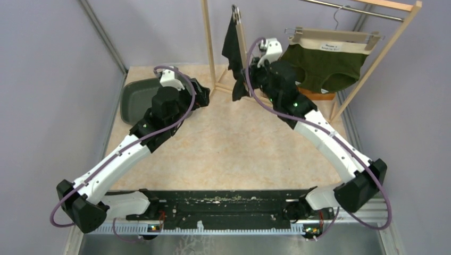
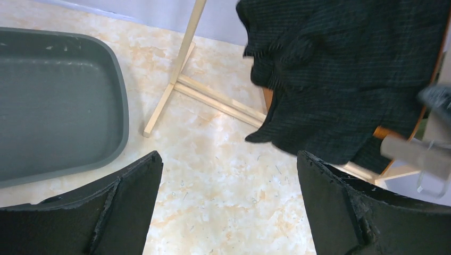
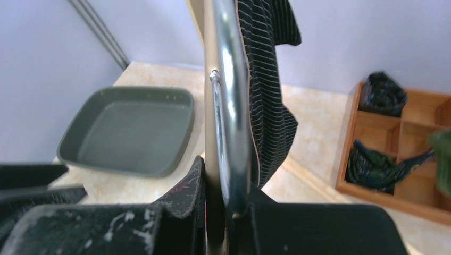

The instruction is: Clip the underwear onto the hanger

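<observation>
Left fingers (image 2: 133, 196): spread wide and holding nothing, poised above the worktop (image 1: 228, 149), with the cloth hem at their 1 o'clock.
Right fingers (image 3: 186, 196): closed on the wooden bar of the hanger (image 3: 226, 106), which stands upright between them.
Underwear (image 1: 232, 48): black and striped. It hangs from the held hanger at the worktop's 12 o'clock, draped along one side of the bar and clear of the surface.
Clip engagement: cannot be told, because the clip is blurred at the edge of the left wrist view.
Risk, slip: if only one clip bites, or neither, the garment is likely to slide off when the hanger is moved.
Risk, rotation: the thin bar may twist in the right fingers, since the cloth's weight sits to one side.
Risk, snag: the left fingers could drag the hem on approach and pull the cloth loose.
Risk, collision: the rack (image 1: 207, 37) upright stands just beside the hanger, so a swing could strike it.
Count, hangers: two, one held and one loaded hanger (image 1: 332, 40) on the rail at 1 o'clock.
Count, hung garments: two, the black one and the green underwear (image 1: 324, 66).
Count, tray (image 1: 135, 98): one, at 10 o'clock.
Count, wooden box (image 3: 352, 133): one, with at least two rolled garments (image 3: 384, 93) inside.
</observation>
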`<state>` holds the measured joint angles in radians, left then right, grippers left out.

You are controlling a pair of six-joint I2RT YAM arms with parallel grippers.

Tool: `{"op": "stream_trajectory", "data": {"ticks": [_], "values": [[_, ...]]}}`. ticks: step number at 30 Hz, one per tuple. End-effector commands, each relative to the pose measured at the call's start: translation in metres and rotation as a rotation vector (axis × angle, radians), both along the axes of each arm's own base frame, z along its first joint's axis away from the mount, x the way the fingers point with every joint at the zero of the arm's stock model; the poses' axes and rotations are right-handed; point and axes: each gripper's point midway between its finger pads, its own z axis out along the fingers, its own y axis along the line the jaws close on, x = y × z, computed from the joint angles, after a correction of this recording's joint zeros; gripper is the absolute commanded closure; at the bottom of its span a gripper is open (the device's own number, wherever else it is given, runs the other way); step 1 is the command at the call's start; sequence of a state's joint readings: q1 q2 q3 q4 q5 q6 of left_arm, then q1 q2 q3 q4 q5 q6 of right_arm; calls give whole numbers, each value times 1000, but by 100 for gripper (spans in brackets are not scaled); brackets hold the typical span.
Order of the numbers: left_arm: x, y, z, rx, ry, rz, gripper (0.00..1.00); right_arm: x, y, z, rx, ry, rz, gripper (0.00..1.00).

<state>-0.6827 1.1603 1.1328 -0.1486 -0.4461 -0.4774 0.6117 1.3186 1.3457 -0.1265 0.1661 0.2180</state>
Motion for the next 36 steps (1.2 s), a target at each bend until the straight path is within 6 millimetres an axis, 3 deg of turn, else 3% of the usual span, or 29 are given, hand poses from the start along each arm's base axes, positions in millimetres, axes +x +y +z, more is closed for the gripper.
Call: {"op": "stream_trajectory", "data": {"ticks": [1,8,12,17,24,29,36], "values": [[0,-10,-14,6,30,-38,0,26,-13,59,-17,-88,-78,100],[-5,-17,-20,-28,41,-80,0,75,-27,114,40,-114,-151,100],[-6,-16,-21,-33,36,-78,0,106,-29,119,41,-102,-184,100],[-6,-14,-28,-16,56,-69,0,125,-38,127,73,-111,-218,100],[-7,-11,-31,-11,58,-60,0,134,-48,128,104,-114,-233,100],[-6,-10,-37,-9,68,-55,0,126,-48,135,111,-148,-211,100],[-4,-14,-47,-5,86,-59,0,112,-48,129,110,-155,-184,100]]}}
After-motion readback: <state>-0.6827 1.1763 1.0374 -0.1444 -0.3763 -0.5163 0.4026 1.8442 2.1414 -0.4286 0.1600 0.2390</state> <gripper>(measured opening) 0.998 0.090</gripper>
